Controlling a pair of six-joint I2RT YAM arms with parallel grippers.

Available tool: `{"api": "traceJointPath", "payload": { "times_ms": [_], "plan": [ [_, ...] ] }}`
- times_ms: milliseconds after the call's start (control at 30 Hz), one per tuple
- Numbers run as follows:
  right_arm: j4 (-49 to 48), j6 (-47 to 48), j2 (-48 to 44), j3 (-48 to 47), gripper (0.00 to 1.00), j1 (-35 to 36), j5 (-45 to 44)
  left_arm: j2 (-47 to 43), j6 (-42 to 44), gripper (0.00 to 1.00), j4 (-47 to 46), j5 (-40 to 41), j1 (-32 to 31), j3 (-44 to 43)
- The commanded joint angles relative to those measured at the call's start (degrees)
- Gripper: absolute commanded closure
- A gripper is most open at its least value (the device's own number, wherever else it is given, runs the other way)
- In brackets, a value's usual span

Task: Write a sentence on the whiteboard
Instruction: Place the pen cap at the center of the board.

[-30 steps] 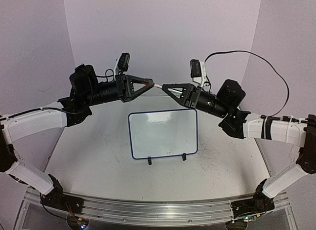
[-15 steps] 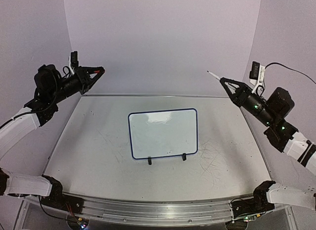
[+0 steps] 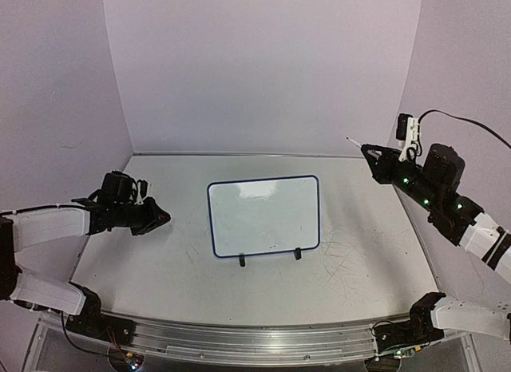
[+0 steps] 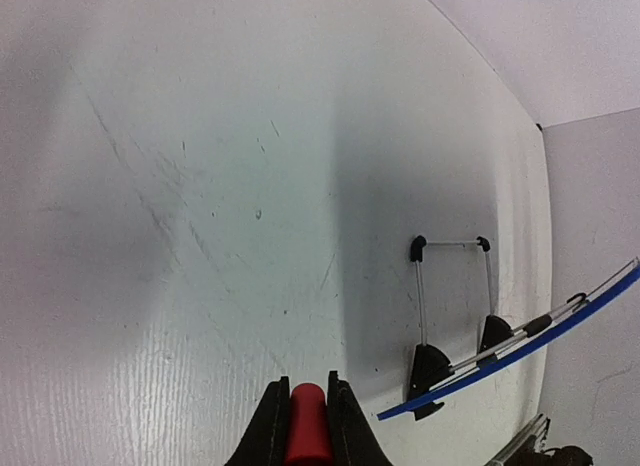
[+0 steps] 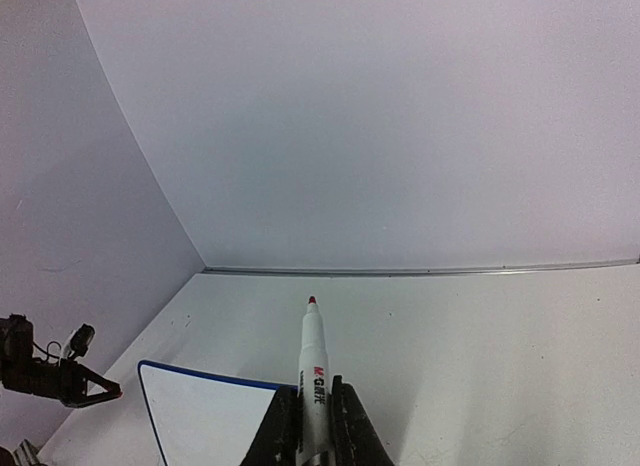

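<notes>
The right claw [image 5: 312, 406] is clenched on the body of a white marker [image 5: 313, 371]. The red tip is bare and points away from the claw, toward the far left. This claw hangs raised above the right far part of the counter [image 3: 160, 260].

The left claw [image 3: 157, 219] is also clenched, and between its fingers sits a red cap [image 4: 306, 436], which I judge to be the cap of this marker. It is low over the left side of the counter and its tips point to the right. Whether it touches the counter I cannot tell.

The whiteboard [image 3: 263, 216] stands on its two small black feet in the middle of the counter, between the two claws. It is to the right of the left claw, near but apart from it. From the right claw it is to the left, nearer and lower, and well apart from it, so the marker tip is not over the board.

As I judge the progress, only the preparation is done: the marker is open and in the grip. The sentence is not started, because the board surface shows no red letter, only a light reflection. What is left is to bring the tip down to the board and to write the whole line.
</notes>
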State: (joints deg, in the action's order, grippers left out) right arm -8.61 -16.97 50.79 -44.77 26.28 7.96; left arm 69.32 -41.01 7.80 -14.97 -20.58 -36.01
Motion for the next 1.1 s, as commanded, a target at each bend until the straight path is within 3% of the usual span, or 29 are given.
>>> {"api": "traceJointPath", "payload": {
  "times_ms": [0, 367, 1067],
  "plan": [
    [-0.2, 1.6, 2.0, -4.1, 1.0, 0.0, 3.9, 6.1, -4.9, 1.0, -13.8, -8.5, 0.0, 2.9],
    [-1.1, -0.3, 1.6, -2.6, 1.0, 0.0, 6.1, 17.7, -4.3, 1.0, -16.8, -16.0, 0.0, 3.2],
    [-1.2, -0.3, 1.9, -2.6, 1.0, -0.1, 6.6, 20.7, -1.5, 0.95, -16.7, -10.8, 0.0, 5.4]
  ]
}}
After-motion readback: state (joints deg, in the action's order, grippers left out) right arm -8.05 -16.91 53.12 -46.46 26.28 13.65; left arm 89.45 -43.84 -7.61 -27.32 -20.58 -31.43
